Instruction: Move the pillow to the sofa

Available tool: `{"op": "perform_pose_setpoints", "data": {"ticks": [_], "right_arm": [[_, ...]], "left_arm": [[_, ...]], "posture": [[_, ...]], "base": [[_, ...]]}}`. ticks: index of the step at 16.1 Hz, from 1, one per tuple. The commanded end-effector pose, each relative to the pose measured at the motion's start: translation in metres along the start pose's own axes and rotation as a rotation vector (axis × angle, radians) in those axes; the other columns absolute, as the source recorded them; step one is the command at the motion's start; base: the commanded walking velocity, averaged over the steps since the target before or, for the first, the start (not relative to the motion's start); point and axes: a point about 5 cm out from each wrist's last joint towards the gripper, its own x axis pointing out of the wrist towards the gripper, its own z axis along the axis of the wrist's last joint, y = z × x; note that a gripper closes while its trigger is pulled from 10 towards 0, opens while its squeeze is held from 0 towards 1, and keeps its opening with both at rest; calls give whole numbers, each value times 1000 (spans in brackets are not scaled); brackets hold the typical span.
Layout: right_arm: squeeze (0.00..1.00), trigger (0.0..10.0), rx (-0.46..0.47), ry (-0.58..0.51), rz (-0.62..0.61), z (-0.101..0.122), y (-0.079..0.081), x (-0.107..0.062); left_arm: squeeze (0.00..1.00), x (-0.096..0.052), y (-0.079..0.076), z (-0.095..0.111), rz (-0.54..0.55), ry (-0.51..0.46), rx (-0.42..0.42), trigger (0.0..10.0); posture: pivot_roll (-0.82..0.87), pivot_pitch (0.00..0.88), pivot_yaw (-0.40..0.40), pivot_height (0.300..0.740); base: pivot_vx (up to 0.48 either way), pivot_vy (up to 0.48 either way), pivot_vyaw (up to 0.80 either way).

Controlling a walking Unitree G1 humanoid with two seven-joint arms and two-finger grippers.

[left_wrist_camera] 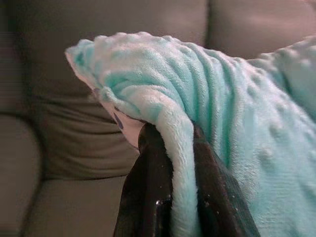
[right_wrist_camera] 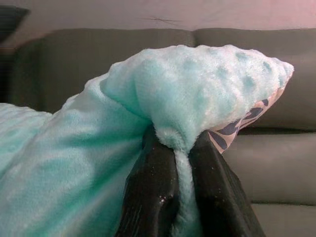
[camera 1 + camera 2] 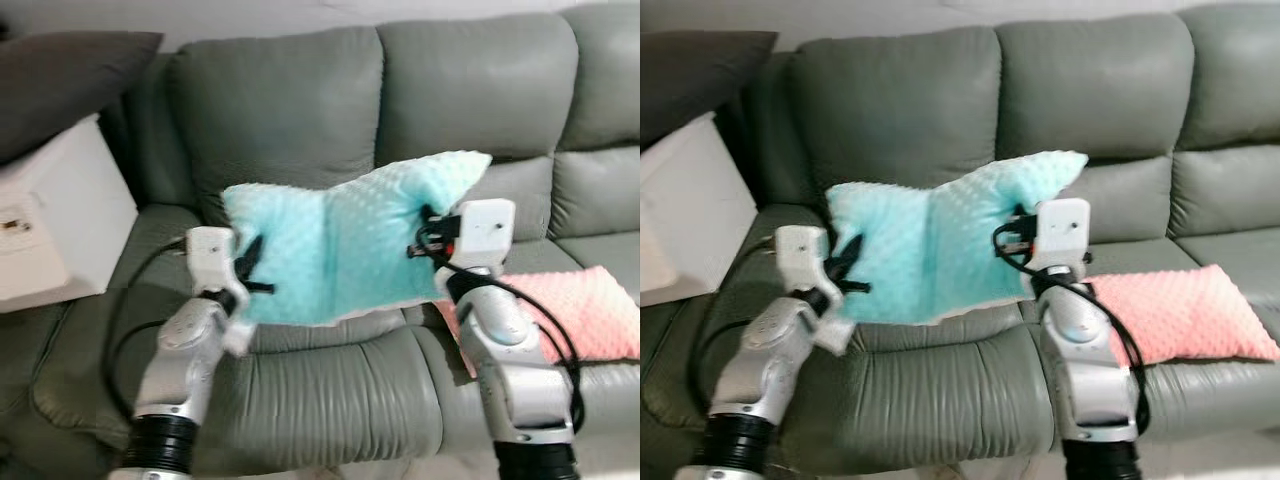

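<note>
The robot holds a mint-green pillow point(image 3: 345, 245) up in the air in front of a grey sofa point(image 3: 470, 90), above the seat cushions and not resting on them. The left gripper point(image 3: 250, 272) pinches the pillow's left edge, and the right gripper point(image 3: 428, 232) pinches its right edge near the upper corner, so the pillow hangs stretched between the two arms, sagging a little in the middle. In both wrist views the black fingers point(image 1: 148, 197) are closed tight on a fold of the bumpy plush fabric (a patterned underside peeps out at the corner in each). On the sofa seat to the right lies a pink pillow point(image 3: 590, 310), flat and partly behind the right arm. At the far left a dark grey cushion point(image 3: 70, 75) leans over a white box-like object point(image 3: 60, 215) beside the sofa's left end.
</note>
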Motion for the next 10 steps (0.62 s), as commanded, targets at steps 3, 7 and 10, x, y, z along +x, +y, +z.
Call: {"op": "perform_pose_setpoints", "data": {"ticks": [3,7,10], "right_arm": [[0,10000,-11,25,-3,-13,-10,2],[0,10000,-15,63,-55,-26,-32,9],[0,10000,6,87,-81,-36,-40,10]], "left_arm": [[0,1,17,-5,43,-1,46,10000],[0,14,32,-10,96,7,115,10000],[0,23,41,-5,177,-3,128,10000]], "posture": [[-225,14,50,740],[-227,42,53,740],[-217,89,57,740]], "base": [[0,0,0],[0,0,0],[0,0,0]]}}
